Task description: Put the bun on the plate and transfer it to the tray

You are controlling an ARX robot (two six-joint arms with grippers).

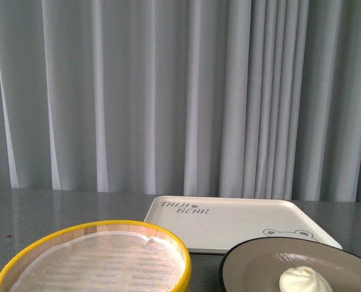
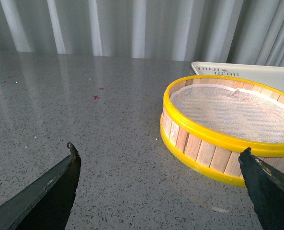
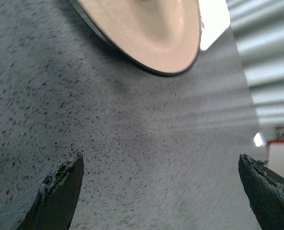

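Observation:
The cream-white bun point(image 1: 304, 280) sits on the beige-brown, black-rimmed plate point(image 1: 259, 267) at the front right of the table. The cream tray point(image 1: 229, 222) with grey lettering and a bear face lies just behind the plate. Neither gripper shows in the front view. My left gripper point(image 2: 158, 155) is open and empty above bare table, beside the steamer basket. My right gripper point(image 3: 158, 163) is open and empty over bare table, a short way from the plate's rim point(image 3: 146, 28). The tray's corner point(image 3: 213, 19) shows beyond the plate. The bun is out of both wrist views.
A yellow-rimmed bamboo steamer basket point(image 1: 101, 258) with a white cloth liner stands at the front left, next to the plate; it also shows in the left wrist view point(image 2: 228, 129). Grey speckled tabletop point(image 2: 84, 105) stretches left of it. White curtains point(image 1: 168, 91) hang behind.

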